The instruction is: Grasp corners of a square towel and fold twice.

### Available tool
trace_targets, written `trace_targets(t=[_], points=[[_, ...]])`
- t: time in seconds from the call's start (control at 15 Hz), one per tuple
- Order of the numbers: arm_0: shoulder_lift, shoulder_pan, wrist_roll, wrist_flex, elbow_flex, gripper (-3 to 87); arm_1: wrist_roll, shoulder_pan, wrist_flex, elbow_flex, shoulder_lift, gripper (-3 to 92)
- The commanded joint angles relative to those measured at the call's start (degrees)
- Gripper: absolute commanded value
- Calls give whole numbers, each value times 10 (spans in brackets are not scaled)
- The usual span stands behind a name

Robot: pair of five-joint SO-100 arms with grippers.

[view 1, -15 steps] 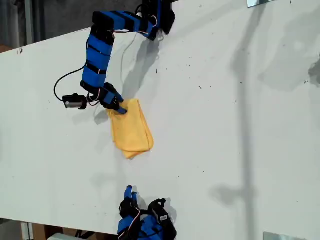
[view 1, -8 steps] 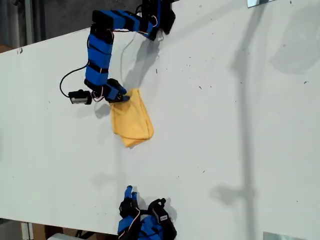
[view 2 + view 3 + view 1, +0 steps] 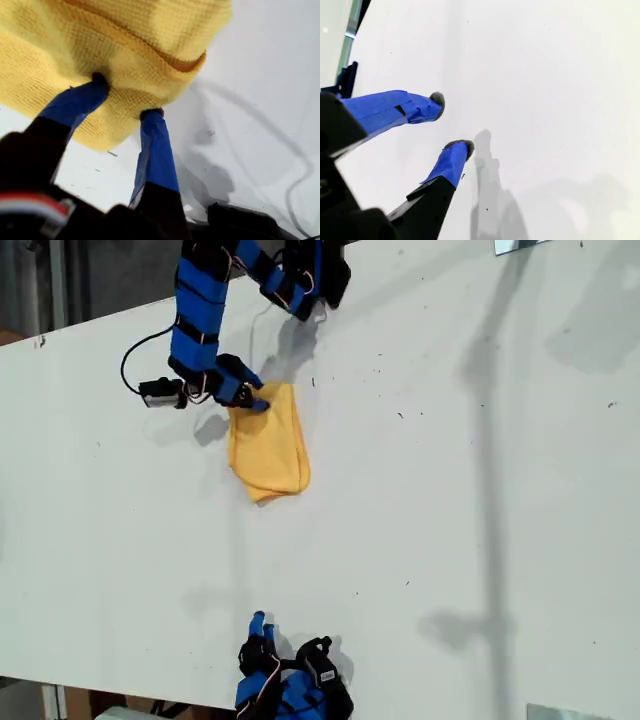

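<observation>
- One towel (image 3: pixel 268 450), yellow-orange and folded into a narrow bundle, lies on the white table (image 3: pixel 450 490) toward the exterior view's upper left.
- Two arms show in the exterior view: one reaches in from the top edge, the other sits folded at the bottom edge.
- My first gripper (image 3: pixel 252 400) pinches the towel's upper end; in the first wrist view both blue fingers (image 3: pixel 155 150) press into the cloth (image 3: pixel 125 55), closed on it.
- My second gripper (image 3: pixel 452 122) hangs over bare table, its two fingers spread apart and holding nothing, well apart from the towel.
</observation>
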Motion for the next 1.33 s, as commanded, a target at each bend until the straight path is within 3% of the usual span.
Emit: trace_targets(t=[0.0, 0.13, 0.27, 0.47, 0.6, 0.67, 0.87, 1.07, 1.27], points=[[4, 0, 3, 7, -2, 140, 5, -13, 63, -64, 127, 347], [4, 0, 3, 7, -2, 140, 3, -4, 125, -94, 215, 367], [4, 0, 1, 6, -2, 140, 11, -33, 151, -80, 294, 320], [4, -3, 0, 6, -1, 139, 21, -119, 51, -51, 228, 187], [4, 3, 0, 6, -3, 139, 30, -156, 29, -83, 166, 184], [4, 50, -18, 13, -19, 138, 42, -184, 29, -76, 203, 183], [12, 179, -120, 37, -66, 134, 106, -272, 43, 82, 519, 174], [12, 247, -144, 69, -99, 137, 147, -287, 131, 293, 935, 170], [12, 299, -216, 95, -83, 142, 187, -308, 128, 321, 934, 203]])
